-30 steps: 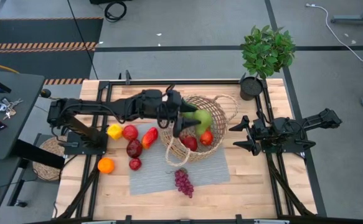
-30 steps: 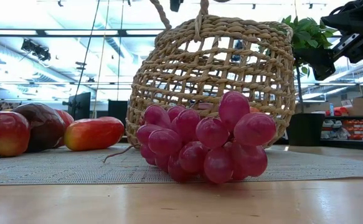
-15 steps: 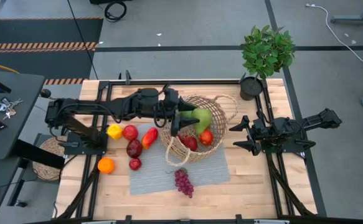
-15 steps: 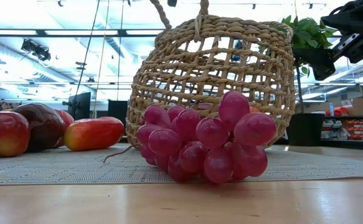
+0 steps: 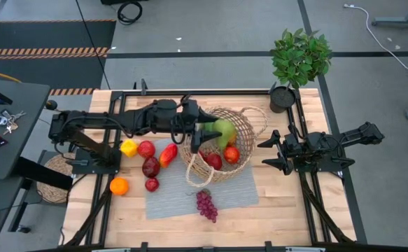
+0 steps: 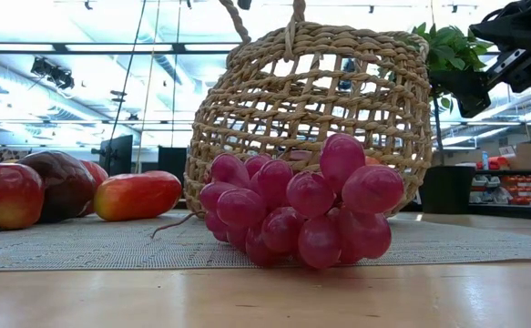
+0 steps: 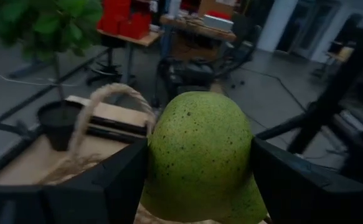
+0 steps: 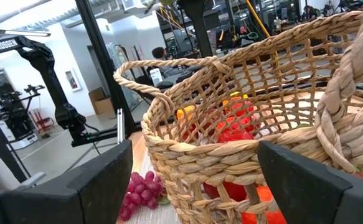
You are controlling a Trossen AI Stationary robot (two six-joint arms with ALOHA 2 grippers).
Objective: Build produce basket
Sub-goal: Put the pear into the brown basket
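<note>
The tan wicker basket (image 5: 242, 136) stands on a grey mat (image 5: 179, 199) at mid-table, with red fruits (image 5: 213, 161) inside. My left gripper (image 5: 210, 133) is over the basket's left rim, shut on a green pear (image 5: 224, 129), which also shows in the left wrist view (image 7: 197, 149). Purple grapes (image 5: 205, 204) lie on the mat's near edge, in front of the basket in the low view (image 6: 297, 214). A yellow pepper (image 5: 128, 148), red apples (image 5: 146, 148) and an orange (image 5: 119, 186) lie to the left. My right gripper (image 5: 269, 152) is open and empty, right of the basket. My left gripper pinches the pear's two sides (image 7: 159, 168) between its two fingers (image 7: 109, 183). The fingers come level from the table's left. The pear is lifted clear, above the basket's opening.
A potted green plant (image 5: 298, 59) stands at the table's far right corner. A flat woven mat (image 5: 50, 185) lies off the table's left edge. The basket's loop handle (image 7: 109, 99) rises just beyond the pear. Bare wood shows along the near edge.
My left gripper has risen a little over the basket with the pear and drawn slightly toward the far edge. It stays shut on the pear. The basket and the other fruits have kept still.
</note>
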